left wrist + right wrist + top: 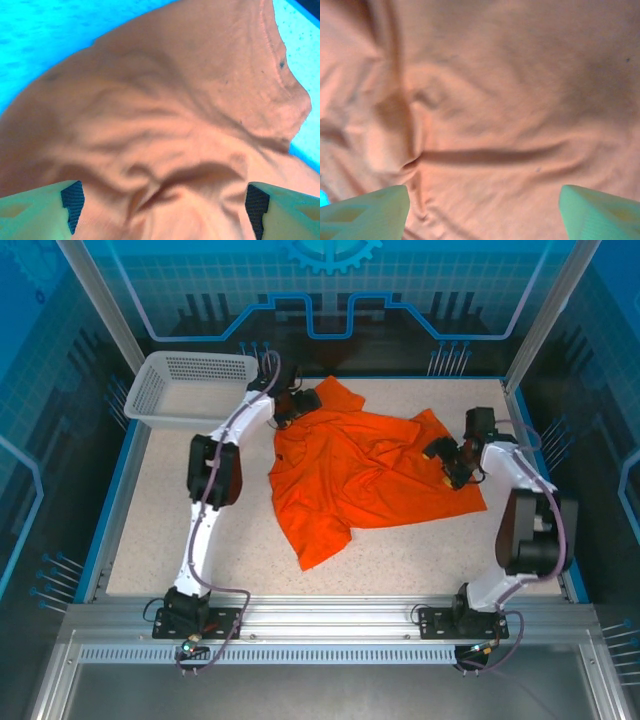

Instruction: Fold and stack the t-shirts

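- Middle of table [200, 560]: one shirt [360, 475], rumpled and skewed, one corner trailing toward near edge; not flat, not folded
- Over far-left part of shirt: left gripper [297, 406], low, near what looks like a sleeve or collar edge; fingers [40, 212] spread wide in left wrist view, cloth bunched below, nothing pinched
- Over right side of shirt, just inside its edge: right gripper [452, 462]; fingers [365, 212] likewise wide, long crease across cloth beneath, nothing held
- Touching cloth or just above it: cannot tell for either
- Step, as judged: reaching for two grasp points to spread shirt flat before a first fold; task early, no stack begun
- Next move, as judged: set each gripper on a single layer at hem, sleeve or shoulder, close, then draw apart and lay smooth; pinching a bunched ridge likely to drag several layers at once
- Far-left corner of table: basket [160, 410], close beside left arm, apart from shirt; tight room there for any pull leftward or back
- Enclosure posts and walls close around table; right arm folded near right edge, little room for an outward pull
- Risk: flaps tucked under, true outline of shirt hard to read from above
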Available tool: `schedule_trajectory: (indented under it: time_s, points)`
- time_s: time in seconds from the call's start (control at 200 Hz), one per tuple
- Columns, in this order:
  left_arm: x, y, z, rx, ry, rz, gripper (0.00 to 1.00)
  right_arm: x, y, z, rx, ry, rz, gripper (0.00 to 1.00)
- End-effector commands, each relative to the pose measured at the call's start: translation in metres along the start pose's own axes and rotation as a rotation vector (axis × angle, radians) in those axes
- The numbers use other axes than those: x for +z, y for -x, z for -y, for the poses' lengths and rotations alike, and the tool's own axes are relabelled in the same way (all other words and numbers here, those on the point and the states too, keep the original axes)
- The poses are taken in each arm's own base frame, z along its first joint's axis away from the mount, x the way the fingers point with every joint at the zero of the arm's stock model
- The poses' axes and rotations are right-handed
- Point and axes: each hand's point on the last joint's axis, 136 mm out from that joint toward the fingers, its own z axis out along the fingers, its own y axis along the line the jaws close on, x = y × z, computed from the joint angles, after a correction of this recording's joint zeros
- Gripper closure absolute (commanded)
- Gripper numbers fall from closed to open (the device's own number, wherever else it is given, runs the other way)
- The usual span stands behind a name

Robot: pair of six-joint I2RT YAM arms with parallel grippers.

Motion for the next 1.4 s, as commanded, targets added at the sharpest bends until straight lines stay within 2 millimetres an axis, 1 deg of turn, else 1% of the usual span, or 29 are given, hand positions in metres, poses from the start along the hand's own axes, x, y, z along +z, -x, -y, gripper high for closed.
schedule_trajectory:
  time_s: [0.0,0.015,0.025,0.035,0.045,0.06,0.065,0.08,0.105,0.145,0.155,0.18,0.24,0.31,0.37,0.435,0.5,0.505,0.595,0.67,0.695,0.72,0.77,0.835,0.975,1.08,1.166,1.281,1.396]
  points:
    - [-0.110,-0.017,0.058,0.036,-0.193,0.087,0.15,-0.045,-0.001,0.020,-0.039,-0.079,0.106,0.19]
    - [-0.114,-0.026,0.054,0.023,-0.196,0.083,0.15,-0.048,-0.003,0.025,-0.033,-0.090,0.117,0.19]
    - [-0.121,-0.029,0.055,0.017,-0.207,0.090,0.16,-0.049,-0.004,0.030,-0.027,-0.099,0.121,0.19]
    - [-0.121,-0.036,0.051,0.011,-0.207,0.082,0.16,-0.051,-0.005,0.034,-0.022,-0.107,0.127,0.19]
    - [-0.127,-0.040,0.051,0.004,-0.219,0.087,0.16,-0.051,-0.007,0.041,-0.014,-0.121,0.129,0.19]
    - [-0.128,-0.050,0.046,-0.005,-0.219,0.079,0.17,-0.053,-0.009,0.048,-0.006,-0.135,0.135,0.19]
    - [-0.132,-0.051,0.047,-0.010,-0.226,0.084,0.17,-0.053,-0.010,0.051,-0.001,-0.138,0.134,0.19]
    - [-0.133,-0.062,0.041,-0.022,-0.223,0.076,0.17,-0.055,-0.011,0.059,0.010,-0.151,0.141,0.19]
    - [-0.142,-0.076,0.036,-0.042,-0.235,0.080,0.18,-0.055,-0.014,0.073,0.035,-0.172,0.148,0.19]
    - [-0.147,-0.103,0.026,-0.065,-0.246,0.064,0.21,-0.054,-0.017,0.095,0.078,-0.193,0.160,0.20]
    - [-0.147,-0.110,0.022,-0.071,-0.245,0.058,0.22,-0.056,-0.014,0.097,0.086,-0.188,0.172,0.20]
    - [-0.150,-0.128,0.012,-0.087,-0.233,0.045,0.23,-0.050,-0.022,0.117,0.125,-0.209,0.157,0.21]
    - [-0.152,-0.171,-0.009,-0.099,-0.214,-0.002,0.26,-0.045,-0.026,0.140,0.181,-0.193,0.162,0.27]
    - [-0.154,-0.217,-0.040,-0.106,-0.171,-0.062,0.27,-0.042,-0.027,0.156,0.212,-0.177,0.182,0.29]
    - [-0.155,-0.252,-0.062,-0.109,-0.154,-0.118,0.28,-0.040,-0.025,0.165,0.227,-0.160,0.209,0.30]
    - [-0.157,-0.283,-0.082,-0.111,-0.139,-0.174,0.30,-0.040,-0.019,0.170,0.225,-0.155,0.241,0.31]
    - [-0.163,-0.305,-0.092,-0.093,-0.145,-0.205,0.30,-0.040,-0.012,0.171,0.210,-0.159,0.264,0.34]
    - [-0.163,-0.306,-0.093,-0.091,-0.146,-0.208,0.30,-0.041,-0.010,0.174,0.220,-0.163,0.272,0.34]
    - [-0.167,-0.322,-0.102,-0.074,-0.155,-0.226,0.31,-0.042,0.004,0.181,0.223,-0.182,0.285,0.38]
    - [-0.166,-0.332,-0.112,-0.086,-0.153,-0.246,0.32,-0.036,0.013,0.184,0.229,-0.166,0.261,0.44]
    - [-0.165,-0.335,-0.114,-0.088,-0.159,-0.254,0.32,-0.033,0.016,0.183,0.228,-0.146,0.253,0.48]
    - [-0.164,-0.339,-0.117,-0.090,-0.164,-0.265,0.32,-0.030,0.018,0.183,0.230,-0.125,0.246,0.49]
    - [-0.163,-0.347,-0.119,-0.088,-0.179,-0.287,0.33,-0.026,0.020,0.184,0.241,-0.096,0.239,0.49]
    - [-0.162,-0.356,-0.122,-0.065,-0.191,-0.311,0.34,-0.025,0.025,0.185,0.236,-0.092,0.249,0.49]
    - [-0.162,-0.369,-0.124,0.011,-0.203,-0.343,0.35,-0.025,0.035,0.178,0.190,-0.064,0.266,0.48]
    - [-0.161,-0.374,-0.128,0.042,-0.206,-0.352,0.36,-0.021,0.037,0.180,0.197,-0.084,0.244,0.50]
    - [-0.161,-0.375,-0.126,0.066,-0.221,-0.357,0.38,-0.016,0.035,0.186,0.206,-0.117,0.217,0.50]
    - [-0.162,-0.375,-0.123,0.093,-0.234,-0.362,0.39,-0.007,0.037,0.186,0.203,-0.119,0.175,0.53]
    - [-0.161,-0.377,-0.125,0.117,-0.227,-0.366,0.40,0.004,0.040,0.183,0.202,-0.108,0.147,0.58]
